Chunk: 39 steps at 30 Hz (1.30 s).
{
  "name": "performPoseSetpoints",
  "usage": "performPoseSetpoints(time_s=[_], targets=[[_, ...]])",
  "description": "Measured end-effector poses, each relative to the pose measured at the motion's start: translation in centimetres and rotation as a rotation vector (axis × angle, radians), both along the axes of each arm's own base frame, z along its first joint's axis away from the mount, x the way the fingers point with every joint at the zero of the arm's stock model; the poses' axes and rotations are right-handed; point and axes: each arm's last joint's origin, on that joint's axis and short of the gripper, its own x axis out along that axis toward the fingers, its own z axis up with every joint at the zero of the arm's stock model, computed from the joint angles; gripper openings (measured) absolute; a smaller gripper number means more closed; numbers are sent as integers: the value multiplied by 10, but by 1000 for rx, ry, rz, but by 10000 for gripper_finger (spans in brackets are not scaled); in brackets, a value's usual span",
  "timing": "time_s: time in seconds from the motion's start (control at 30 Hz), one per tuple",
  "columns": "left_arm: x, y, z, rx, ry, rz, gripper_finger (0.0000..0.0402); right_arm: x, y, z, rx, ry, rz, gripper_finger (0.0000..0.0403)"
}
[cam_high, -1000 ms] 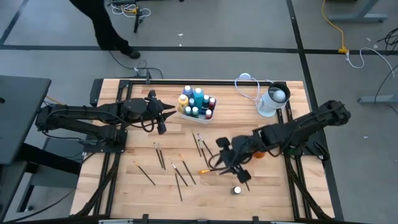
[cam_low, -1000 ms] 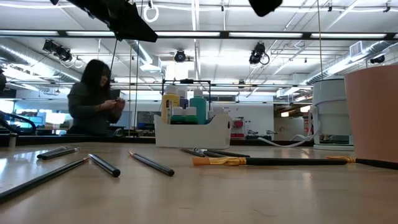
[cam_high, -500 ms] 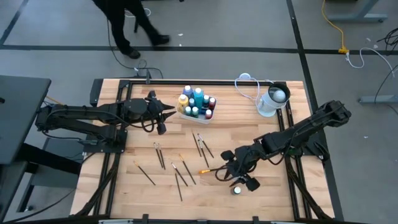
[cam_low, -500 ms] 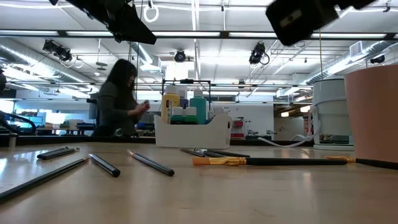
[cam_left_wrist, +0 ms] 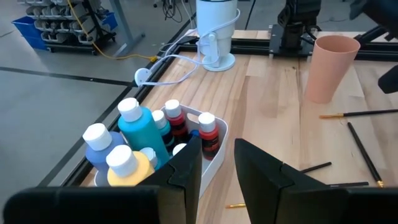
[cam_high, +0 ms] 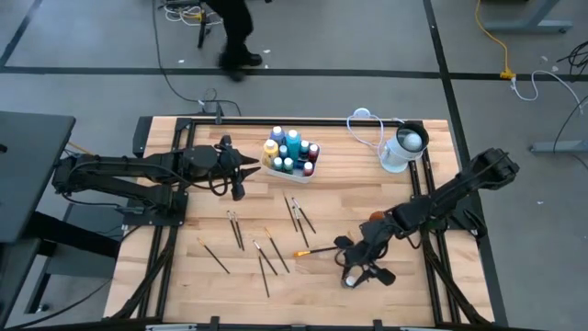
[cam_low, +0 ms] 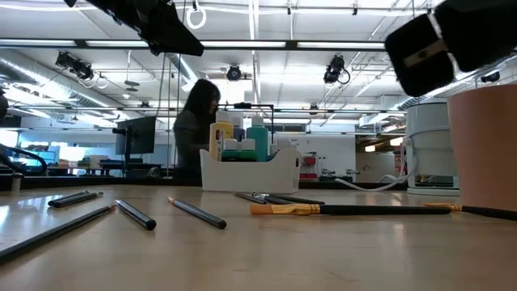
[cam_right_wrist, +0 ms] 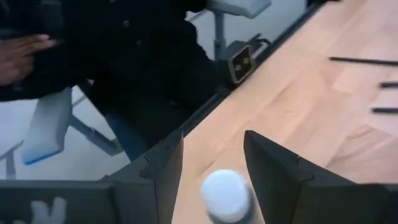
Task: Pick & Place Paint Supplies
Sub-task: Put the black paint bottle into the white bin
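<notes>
Reaching: right gripper [cam_high: 354, 274] is hanging low over the near-right part of the table [cam_high: 404, 294], directly above a lone white-capped bottle [cam_high: 350, 281].
Right fingers: they are standing apart, released, holding nothing; in the right wrist view the bottle's white cap [cam_right_wrist: 225, 194] is showing in the gap between the two fingers [cam_right_wrist: 163, 171].
Left gripper: it [cam_high: 250, 167] is hovering at the table's far left, just beside the white caddy [cam_high: 276, 171], its fingers [cam_left_wrist: 185, 175] parted and gripping nothing.
Caddy: it is sitting at the far middle of the table, carrying the other bottles [cam_high: 290, 153], blue, teal, yellow and red-brown, all upright and white-capped; the left wrist view is showing a teal one [cam_left_wrist: 142, 134] and a yellow one [cam_left_wrist: 129, 175] closest.
Brushes: dark-handled ones [cam_high: 265, 257] are lying scattered across the table's middle and near left, apart from the caddy.
Orange brush: it [cam_high: 309, 250] is lying just left of the right gripper, not touching it.
Cup: a peach one [cam_left_wrist: 331, 67] is standing upright on the right side, near the right arm.
Round container: white and grey [cam_high: 401, 150], it is standing at the far right corner with a cable [cam_high: 367, 126] looping beside it.
Person: someone in dark clothes [cam_low: 192, 129] is standing beyond the far edge.
</notes>
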Motion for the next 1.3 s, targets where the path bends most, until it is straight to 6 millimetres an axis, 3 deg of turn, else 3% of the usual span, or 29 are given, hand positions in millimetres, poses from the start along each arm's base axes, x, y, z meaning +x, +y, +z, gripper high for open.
performPoseSetpoints(time_s=[0.3,1.0,1.3], targets=[[0,0,1,8,-4,8,103,-15,6,-17,-110,-48,-71,174],[0,0,0,10,-2,7,103,-10,8,-29,-113,-30,-73,173],[0,0,0,17,1,4,103,-9,7,-29,-133,-39,-117,120]])
